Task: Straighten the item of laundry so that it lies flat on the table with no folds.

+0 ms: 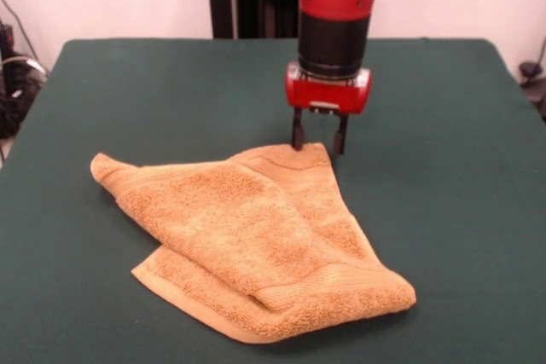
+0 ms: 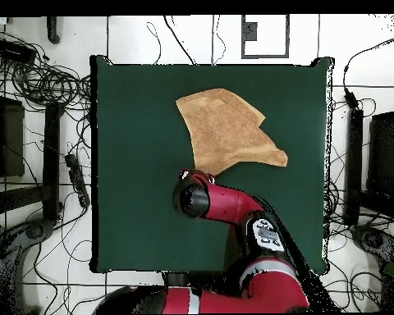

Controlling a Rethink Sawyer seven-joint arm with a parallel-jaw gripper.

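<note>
Towel (image 1: 256, 245) first: you see it lying folded on the green table (image 1: 444, 210), not yet flat. In the front view its left corner points toward the table's left edge, and a top layer is doubled diagonally over a lower one, whose hemmed strip shows along the lower left. Moving right, the fold ends in a thick rolled edge at the lower right, closest to the table's near edge. The far corner of the cloth, with its flat woven band, lies at the tips of the gripper (image 1: 319, 137).

You can see the gripper hanging straight down from the red and black arm (image 1: 333, 14), over the middle of the table and slightly toward the far edge. Its two dark fingers (image 1: 297, 132) stand wide apart, with a gap of green showing between them. One finger comes down right at the towel's far hem; the other sits just past the corner, over bare table. You can tell from here that the tips pinch no cloth.

From overhead, the towel (image 2: 225, 127) is an uneven, roughly triangular patch in the half of the table (image 2: 135, 164) away from the robot, and the arm (image 2: 225, 205) covers the point where it meets the cloth.
</note>
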